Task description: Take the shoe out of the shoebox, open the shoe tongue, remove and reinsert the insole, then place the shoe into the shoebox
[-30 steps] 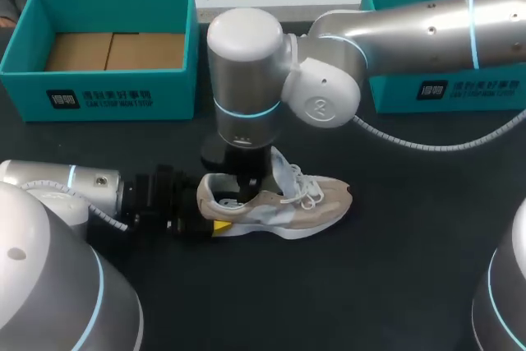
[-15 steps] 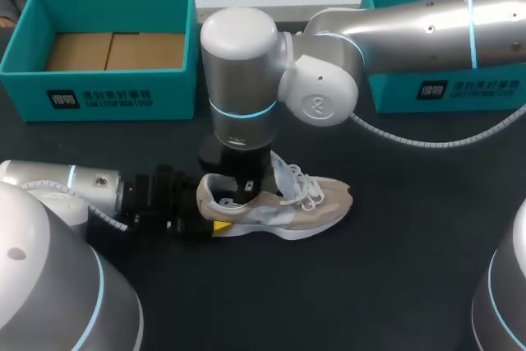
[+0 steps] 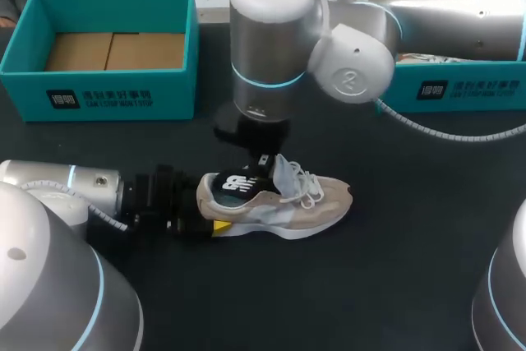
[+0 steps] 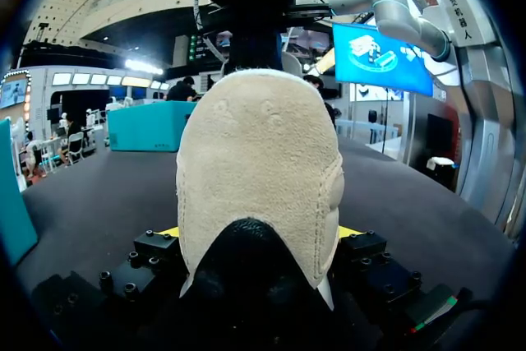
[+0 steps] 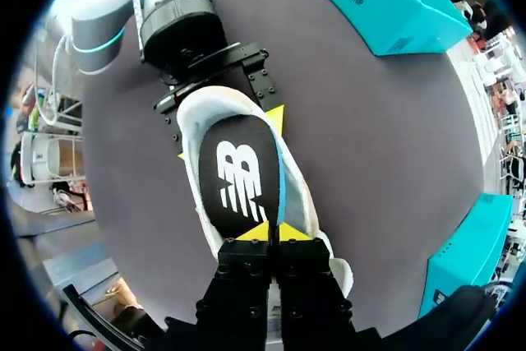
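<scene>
A beige and white shoe lies on its sole on the dark table, toe to the right. My left gripper holds its heel from both sides, yellow tips pressed against it. Just above the shoe's opening, my right gripper is shut on the middle part of the black insole. The insole, with a white logo, is tilted up and partly out of the shoe. In the right wrist view the insole stretches from my right gripper toward the heel.
A teal shoebox with a cardboard floor stands open at the back left. A second teal box sits at the back right, behind my right arm. Bare dark table lies in front of and to the right of the shoe.
My right gripper closed inside the shoe, then rose and shifted right, drawing the insole's middle part up. The left arm and shoe stayed put.
</scene>
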Robot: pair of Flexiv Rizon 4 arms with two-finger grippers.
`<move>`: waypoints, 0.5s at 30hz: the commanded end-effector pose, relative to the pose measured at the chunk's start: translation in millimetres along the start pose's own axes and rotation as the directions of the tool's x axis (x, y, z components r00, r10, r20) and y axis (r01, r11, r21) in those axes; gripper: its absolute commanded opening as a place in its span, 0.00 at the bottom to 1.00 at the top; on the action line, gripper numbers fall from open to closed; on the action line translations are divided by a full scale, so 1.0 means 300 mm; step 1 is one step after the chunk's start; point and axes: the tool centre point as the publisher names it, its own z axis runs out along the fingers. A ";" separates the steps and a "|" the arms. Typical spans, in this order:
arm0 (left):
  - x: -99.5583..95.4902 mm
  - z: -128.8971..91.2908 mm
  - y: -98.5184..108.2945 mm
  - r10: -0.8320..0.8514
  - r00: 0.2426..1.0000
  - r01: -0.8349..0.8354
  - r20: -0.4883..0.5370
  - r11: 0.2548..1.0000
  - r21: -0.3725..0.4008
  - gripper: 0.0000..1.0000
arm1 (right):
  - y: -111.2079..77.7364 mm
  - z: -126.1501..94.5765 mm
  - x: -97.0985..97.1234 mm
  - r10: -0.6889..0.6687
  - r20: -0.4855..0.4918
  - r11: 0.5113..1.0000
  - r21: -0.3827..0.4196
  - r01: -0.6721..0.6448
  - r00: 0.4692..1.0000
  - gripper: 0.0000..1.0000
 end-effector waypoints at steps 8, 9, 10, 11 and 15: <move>0.005 -0.001 0.011 0.001 1.000 -0.001 0.001 1.000 -0.003 0.00 | 0.040 -0.053 0.010 -0.039 -0.014 0.993 -0.112 0.037 0.999 0.00; 0.005 -0.001 0.011 0.001 1.000 -0.001 0.001 1.000 -0.003 0.00 | 0.052 -0.058 0.014 -0.055 -0.018 0.991 -0.120 0.052 0.998 0.00; 0.005 -0.001 0.011 0.001 1.000 -0.001 0.001 1.000 -0.003 0.00 | 0.065 -0.064 0.018 -0.065 -0.023 0.988 -0.140 0.061 0.998 0.00; 0.005 -0.001 0.011 0.001 1.000 -0.001 0.001 1.000 -0.003 0.00 | 0.077 -0.071 0.022 -0.075 -0.031 0.985 -0.161 0.069 0.997 0.00; 0.005 -0.001 0.011 0.001 1.000 -0.001 0.001 1.000 -0.003 0.00 | 0.127 -0.090 0.045 -0.131 -0.065 0.972 -0.202 0.116 0.989 0.00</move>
